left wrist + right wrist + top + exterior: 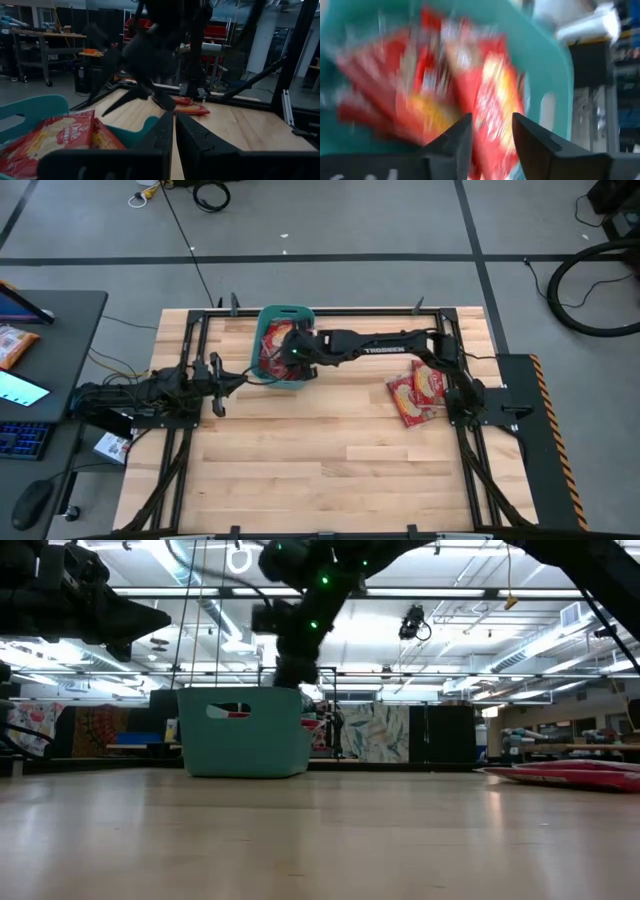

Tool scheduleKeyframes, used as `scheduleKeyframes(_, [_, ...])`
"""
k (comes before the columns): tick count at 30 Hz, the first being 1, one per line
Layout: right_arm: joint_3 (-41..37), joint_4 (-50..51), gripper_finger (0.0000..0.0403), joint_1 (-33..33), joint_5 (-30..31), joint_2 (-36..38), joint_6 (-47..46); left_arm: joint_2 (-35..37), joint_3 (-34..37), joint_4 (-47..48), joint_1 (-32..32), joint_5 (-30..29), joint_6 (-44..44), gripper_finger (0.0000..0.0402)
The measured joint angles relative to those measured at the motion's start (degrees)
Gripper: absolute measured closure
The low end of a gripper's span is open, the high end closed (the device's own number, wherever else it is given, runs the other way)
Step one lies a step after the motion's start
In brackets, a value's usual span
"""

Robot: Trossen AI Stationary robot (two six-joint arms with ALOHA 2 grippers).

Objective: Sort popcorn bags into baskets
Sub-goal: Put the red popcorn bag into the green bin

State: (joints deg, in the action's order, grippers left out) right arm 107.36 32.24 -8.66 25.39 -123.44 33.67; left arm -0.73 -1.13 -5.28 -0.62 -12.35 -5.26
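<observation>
The teal basket (284, 346) is being kept at the far edge of the wooden counter (320, 450), a little left of the middle, and several red popcorn bags (273, 350) are lying piled inside it. In the low view the basket (246, 730) is seen standing upright on the counter, with a strip of red showing through its handle slot.

The right arm is being stretched from its base at the right side across to the basket, and the right hand (300, 352) is being held over the basket's open top, above the bags. In the right wrist view its two dark fingers (460, 140) are seen parted with a clear gap between them, nothing being gripped, while the red bags (485, 95) and the teal wall (540, 60) are filling the view just beyond them.

Two more popcorn bags (418, 392) are lying flat and overlapping on the counter near the right arm's base, well apart from the basket; in the low view they are showing as a flat red heap (575, 772) at the right.

The left arm is being held at the left side, with the left hand (222, 384) just beside the basket's left wall. In the left wrist view its fingers (192, 137) are seen drawn nearly together with only a thin slit between them, and nothing is being gripped.
</observation>
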Motion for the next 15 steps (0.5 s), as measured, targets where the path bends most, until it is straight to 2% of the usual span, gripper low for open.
scheduleKeyframes(8, [-1.1,1.4,0.0193,-1.9,-0.6,-1.3,1.2,0.0,0.0,0.1,0.0,0.0,-0.1,0.0377])
scheduleKeyframes(15, [-3.7,-2.0,0.0184,-3.7,-3.2,-1.0,2.2,0.0,0.0,0.2,0.0,0.0,-0.1,0.0377])
